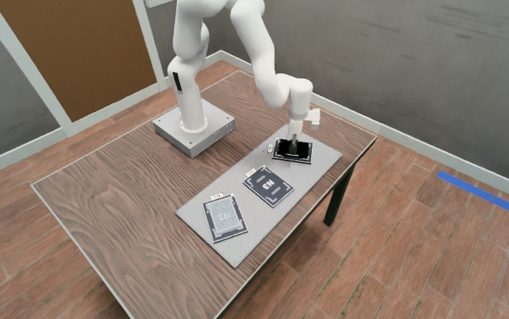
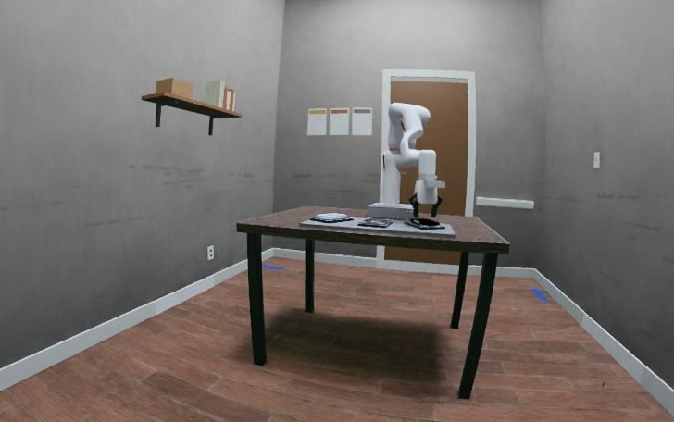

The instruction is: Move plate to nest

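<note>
A black plate (image 1: 291, 154) sits in the far right nest of the grey deck (image 1: 263, 210); it also shows in the exterior view (image 2: 424, 223). My gripper (image 1: 293, 146) is open and hangs straight above this plate, a little over it, with its fingers spread (image 2: 425, 209) and nothing between them. The middle nest (image 1: 268, 185) is dark, marked N3, and holds no plate. A clear, pale plate (image 1: 224, 217) sits in the near left nest. The plate labels are too small to read.
Small white signs stand beside each nest (image 1: 217, 195) (image 1: 252, 175) (image 1: 270, 148); their text is too small to read. The robot's grey base (image 1: 194, 125) stands behind the deck. The deck's long side runs near the table's right edge.
</note>
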